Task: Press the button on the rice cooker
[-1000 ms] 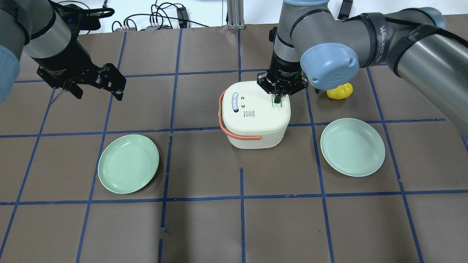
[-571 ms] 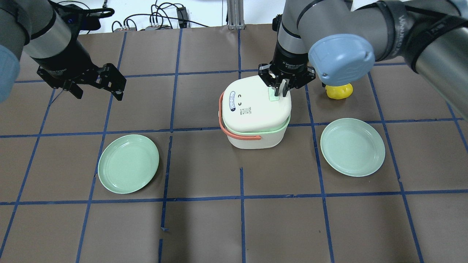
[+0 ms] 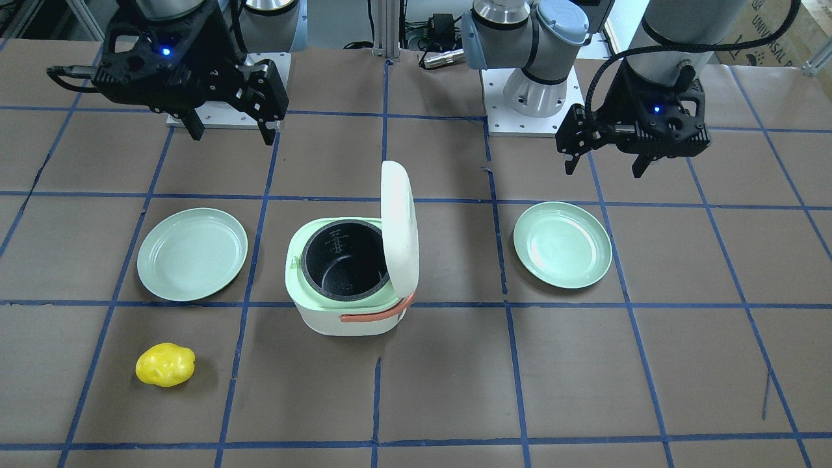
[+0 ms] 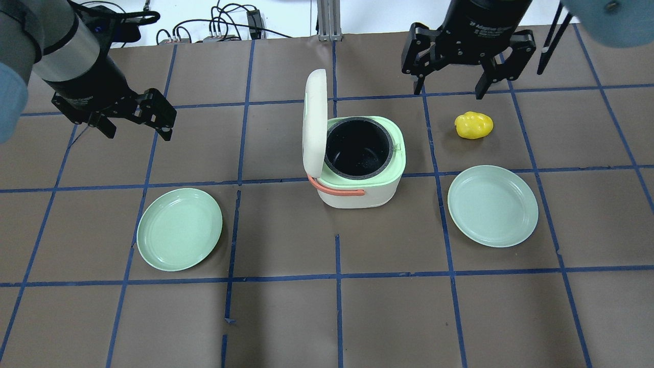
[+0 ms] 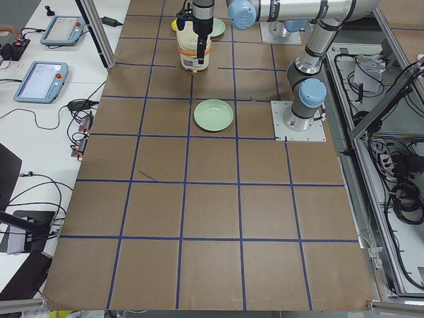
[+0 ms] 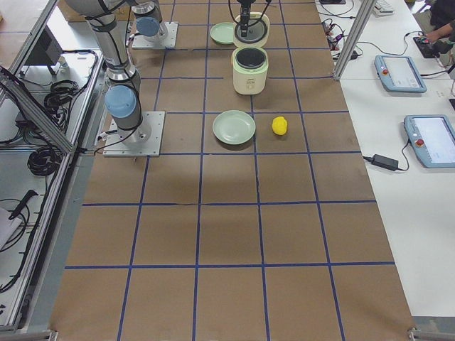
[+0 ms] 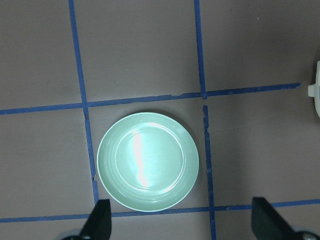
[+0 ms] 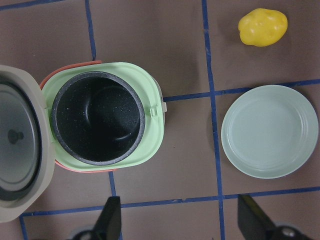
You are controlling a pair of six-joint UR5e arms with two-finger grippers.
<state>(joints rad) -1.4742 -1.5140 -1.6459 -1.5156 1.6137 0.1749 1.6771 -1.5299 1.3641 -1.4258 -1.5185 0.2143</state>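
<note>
Overhead exterior: the rice cooker is seen central on the worktop with lid raised, left hand and right hand are held spread and empty, and the lid could be knocked if either were lowered carelessly.
</note>
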